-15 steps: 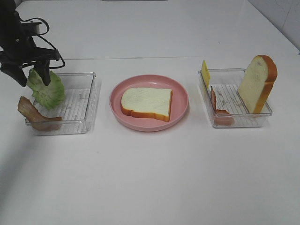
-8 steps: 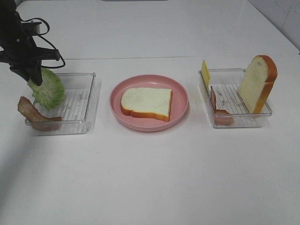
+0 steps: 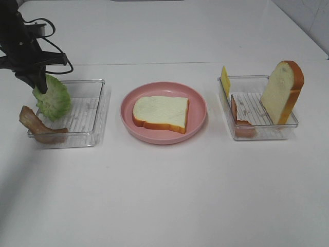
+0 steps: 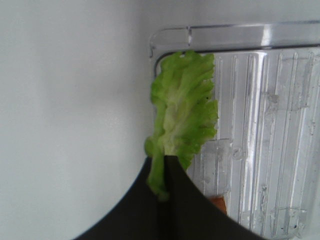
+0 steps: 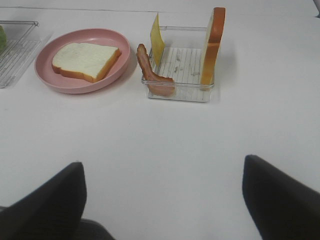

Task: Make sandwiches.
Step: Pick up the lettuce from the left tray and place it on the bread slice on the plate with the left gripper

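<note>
L gripper (image 3: 40,87) is seen clamped on the lettuce leaf (image 3: 53,100) at the clear tray (image 3: 102,108) left of the pink plate (image 3: 199,110); the pinch on the stem is shown only by L wrist cam. One bread slice (image 3: 160,112) is laid on the plate. R gripper (image 5: 162,200), seen only in R wrist cam, is spread wide.

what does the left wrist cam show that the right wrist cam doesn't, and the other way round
Only the left wrist: the left claw shut on the lettuce leaf, seen close up. Only the right wrist: the pink plate with a flat bread slice, the right tray holding a cheese slice, a bacon strip and an upright bread slice, plus the open right claw. Both: the white table and the left tray.
</note>
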Controlling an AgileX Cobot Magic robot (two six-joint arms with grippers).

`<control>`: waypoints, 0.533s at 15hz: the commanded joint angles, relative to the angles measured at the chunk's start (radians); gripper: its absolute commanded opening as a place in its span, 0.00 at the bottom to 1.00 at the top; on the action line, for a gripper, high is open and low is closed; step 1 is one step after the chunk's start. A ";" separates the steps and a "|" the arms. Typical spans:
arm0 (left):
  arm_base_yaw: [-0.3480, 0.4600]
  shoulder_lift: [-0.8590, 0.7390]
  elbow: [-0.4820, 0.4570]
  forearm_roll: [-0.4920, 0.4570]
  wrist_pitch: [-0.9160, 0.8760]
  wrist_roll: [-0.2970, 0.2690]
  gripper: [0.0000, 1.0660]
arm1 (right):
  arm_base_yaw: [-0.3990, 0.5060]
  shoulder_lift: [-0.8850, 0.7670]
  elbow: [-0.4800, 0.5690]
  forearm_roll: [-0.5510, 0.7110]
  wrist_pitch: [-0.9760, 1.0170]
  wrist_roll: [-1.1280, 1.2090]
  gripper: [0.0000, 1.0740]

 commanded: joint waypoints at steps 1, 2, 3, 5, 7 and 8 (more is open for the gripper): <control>-0.003 -0.034 0.002 -0.034 0.018 0.005 0.00 | -0.005 -0.011 0.004 0.002 -0.009 0.001 0.75; -0.003 -0.048 0.002 -0.055 0.009 0.014 0.00 | -0.005 -0.011 0.004 0.002 -0.009 0.001 0.75; -0.003 -0.080 0.000 -0.128 -0.015 0.026 0.00 | -0.005 -0.011 0.004 0.002 -0.009 0.001 0.75; -0.003 -0.091 -0.016 -0.226 -0.019 0.062 0.00 | -0.005 -0.011 0.004 0.002 -0.009 0.001 0.75; -0.004 -0.090 -0.018 -0.377 -0.026 0.119 0.00 | -0.005 -0.011 0.004 0.002 -0.009 0.001 0.75; -0.010 -0.090 -0.018 -0.447 -0.040 0.154 0.00 | -0.005 -0.011 0.004 0.002 -0.009 0.001 0.75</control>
